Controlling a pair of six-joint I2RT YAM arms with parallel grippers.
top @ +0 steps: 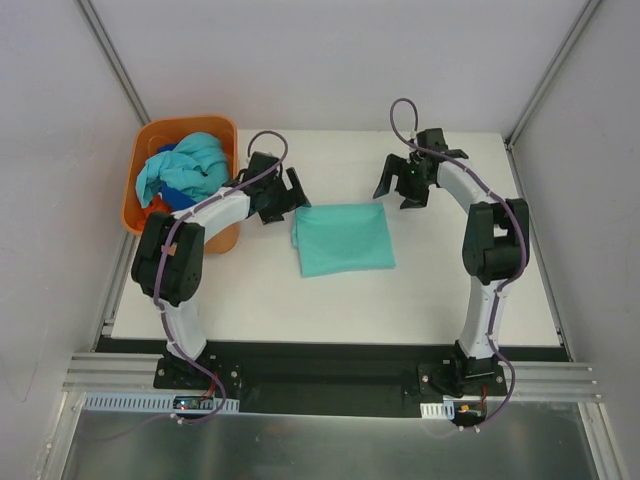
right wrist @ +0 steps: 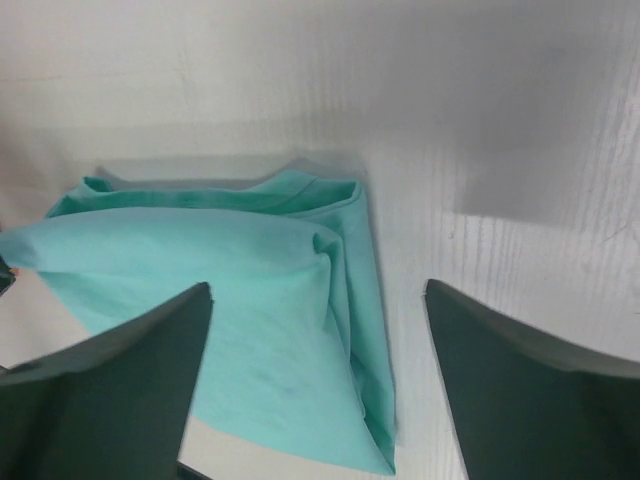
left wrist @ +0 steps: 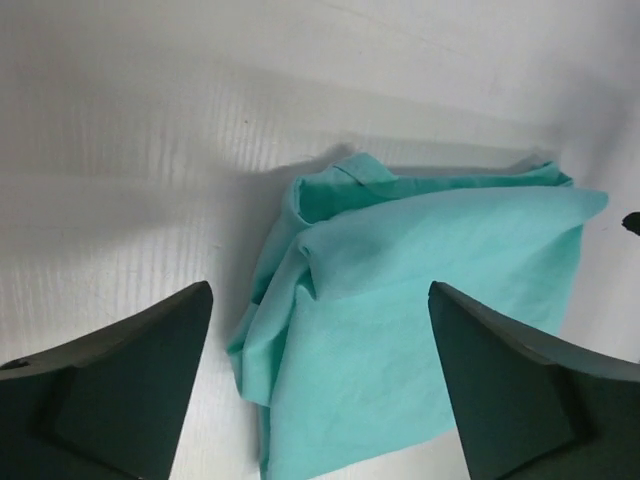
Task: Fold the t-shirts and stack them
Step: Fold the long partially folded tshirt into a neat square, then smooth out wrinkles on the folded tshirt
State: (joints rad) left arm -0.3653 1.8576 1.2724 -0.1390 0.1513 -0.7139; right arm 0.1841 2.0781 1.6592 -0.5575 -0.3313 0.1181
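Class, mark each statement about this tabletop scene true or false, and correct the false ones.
1. A folded teal-green cloth t-shirt lies on the white table between the two grippers. True.
2. The left gripper is clamped on that shirt. False: its jaws stand open with nothing held; the shirt lies flat below it.
3. The rigid orange plastic basket holds crumpled light aqua cloth. True.
4. The basket stands beside the right arm. False: it sits at the table's far left corner, next to the left arm.
5. The right gripper is open and holds nothing. True.
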